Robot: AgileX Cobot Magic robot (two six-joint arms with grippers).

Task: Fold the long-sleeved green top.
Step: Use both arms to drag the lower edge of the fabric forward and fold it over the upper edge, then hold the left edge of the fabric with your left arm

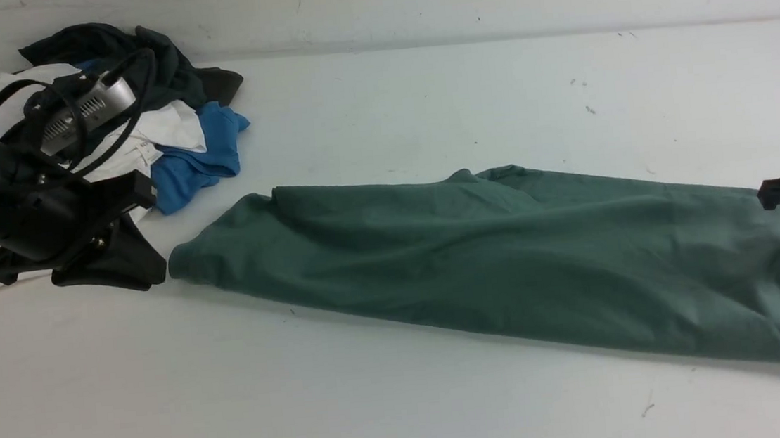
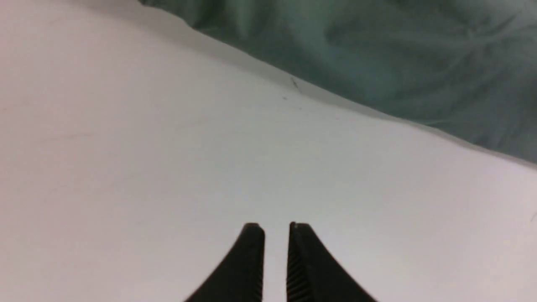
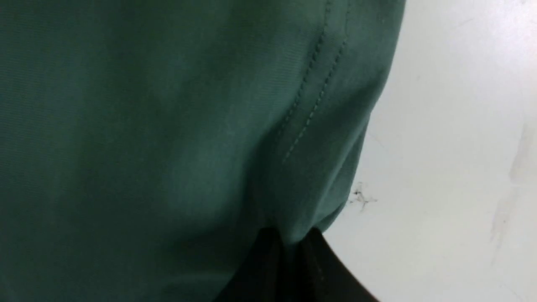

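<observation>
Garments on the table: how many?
4: green top across the centre; blue garment, white garment and dark garment heaped far left. More may be hidden underneath.

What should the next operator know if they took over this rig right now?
Left gripper: almost closed and empty, over bare table just off the left end of the green top.
Right gripper: shut on the top's stitched hem at its right end.
The top lies as a long narrow band across the table, near the pile of other clothes at far left.
Done: it seems folded lengthwise; no sleeves show.
Left: probably folding the band end to end.
</observation>
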